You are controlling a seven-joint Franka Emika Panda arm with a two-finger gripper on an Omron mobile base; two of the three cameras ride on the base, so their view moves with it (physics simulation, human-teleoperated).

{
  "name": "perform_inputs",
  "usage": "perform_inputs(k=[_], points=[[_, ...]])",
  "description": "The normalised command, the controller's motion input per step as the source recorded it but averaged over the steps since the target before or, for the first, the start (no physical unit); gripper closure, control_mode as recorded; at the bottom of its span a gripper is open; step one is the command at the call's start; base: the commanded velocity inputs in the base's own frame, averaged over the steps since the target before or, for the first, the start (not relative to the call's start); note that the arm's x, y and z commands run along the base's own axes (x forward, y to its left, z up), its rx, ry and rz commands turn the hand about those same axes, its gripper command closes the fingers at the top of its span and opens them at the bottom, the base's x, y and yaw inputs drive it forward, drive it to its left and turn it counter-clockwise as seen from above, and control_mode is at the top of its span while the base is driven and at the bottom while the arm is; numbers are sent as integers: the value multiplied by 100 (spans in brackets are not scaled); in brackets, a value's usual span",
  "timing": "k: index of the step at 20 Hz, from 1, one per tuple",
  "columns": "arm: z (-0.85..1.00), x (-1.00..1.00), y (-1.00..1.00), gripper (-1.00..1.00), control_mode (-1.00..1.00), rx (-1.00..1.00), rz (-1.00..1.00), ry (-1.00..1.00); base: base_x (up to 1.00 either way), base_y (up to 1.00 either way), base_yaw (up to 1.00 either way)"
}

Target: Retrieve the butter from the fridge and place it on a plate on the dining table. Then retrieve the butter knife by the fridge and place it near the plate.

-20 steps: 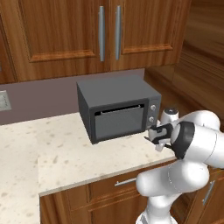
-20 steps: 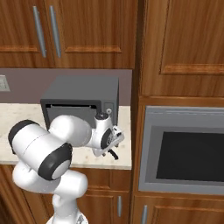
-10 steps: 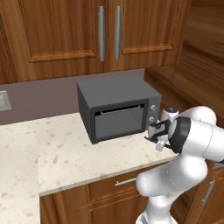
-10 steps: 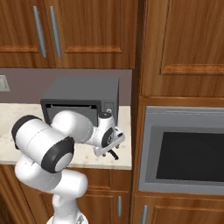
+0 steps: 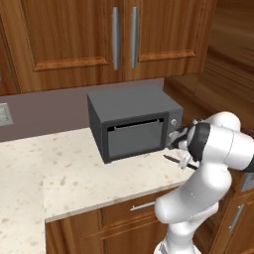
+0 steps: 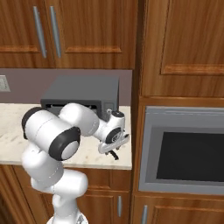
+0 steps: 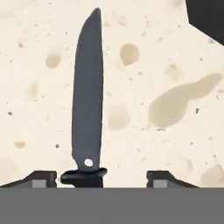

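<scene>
The butter knife point(image 7: 87, 100) is slim and dark and lies flat on the speckled beige counter, its blade pointing away from the hand. My gripper point(image 7: 103, 177) hangs straight over its handle end. The jaws stand apart on either side of the guard, the left fingertip point(image 7: 41, 177) close beside it and the right fingertip point(image 7: 164, 177) further off. From the left base camera, the knife point(image 5: 171, 159) pokes out under the gripper point(image 5: 186, 161), just right of the microwave. The gripper point(image 6: 113, 151) sits low over the counter's right end. The butter, fridge, plate and dining table are out of view.
A dark grey microwave point(image 5: 134, 129) stands on the counter point(image 5: 74, 183) right beside the hand. A built-in oven point(image 6: 188, 153) in a tall wooden column bounds the counter on the right. Wooden wall cabinets point(image 5: 119, 34) hang above. The counter's front edge is close to the knife.
The hand has shifted slightly to the right over the knife. The knife has not moved.
</scene>
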Motion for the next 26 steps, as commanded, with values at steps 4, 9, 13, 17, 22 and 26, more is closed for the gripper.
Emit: perform_inputs(k=[4,9,13,17,22,26], points=[[-33,30,6,-100,-100,11,0,7,0,0,0],[-32,12,25,-100,-100,5,0,1,0,0,0],[-24,0,36,-100,-100,0,0,0,0,0,0],[-35,0,49,100,-100,0,0,0,0,0,0],[-32,0,36,100,-100,1,0,0,0,0,0],[-15,0,34,100,-100,0,0,0,0,0,0]])
